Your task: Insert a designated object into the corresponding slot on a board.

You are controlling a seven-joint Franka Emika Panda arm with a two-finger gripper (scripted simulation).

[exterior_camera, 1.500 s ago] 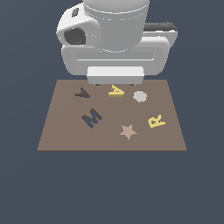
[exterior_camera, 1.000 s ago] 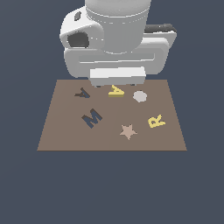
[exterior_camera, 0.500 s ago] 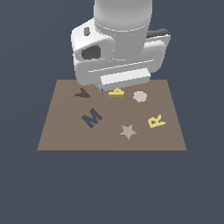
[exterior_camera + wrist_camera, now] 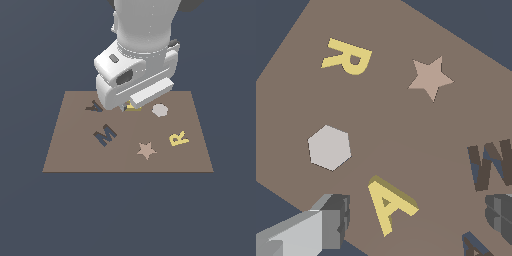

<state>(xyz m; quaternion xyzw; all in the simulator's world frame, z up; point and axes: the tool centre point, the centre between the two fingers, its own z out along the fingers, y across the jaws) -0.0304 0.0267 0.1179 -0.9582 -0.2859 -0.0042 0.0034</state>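
Note:
The yellow A (image 4: pixel 388 205) lies flat on the brown board (image 4: pixel 406 130). My gripper (image 4: pixel 417 214) is open, with one finger (image 4: pixel 331 220) on one side of the A and the other finger (image 4: pixel 501 212) well off on the far side. Neither finger touches it. In the exterior view my white hand (image 4: pixel 132 75) hangs low over the board's far middle and hides nearly all of the A; only a yellow sliver (image 4: pixel 131 106) shows. The dark A-shaped slot (image 4: pixel 93 106) sits just to the exterior view's left of the hand; in the wrist view the slot (image 4: pixel 476 246) is cut off by the frame edge.
On the board (image 4: pixel 65 160) also sit a dark M (image 4: pixel 105 135), a tan star (image 4: pixel 146 150), a yellow R (image 4: pixel 178 138) and a grey hexagon (image 4: pixel 160 110). The hexagon (image 4: pixel 329 147) is close beside one finger. Dark floor surrounds the board.
The hand has dropped toward the board and turned, moving over the yellow A, which was in plain view earlier and is now almost covered. The pieces on the board have not moved.

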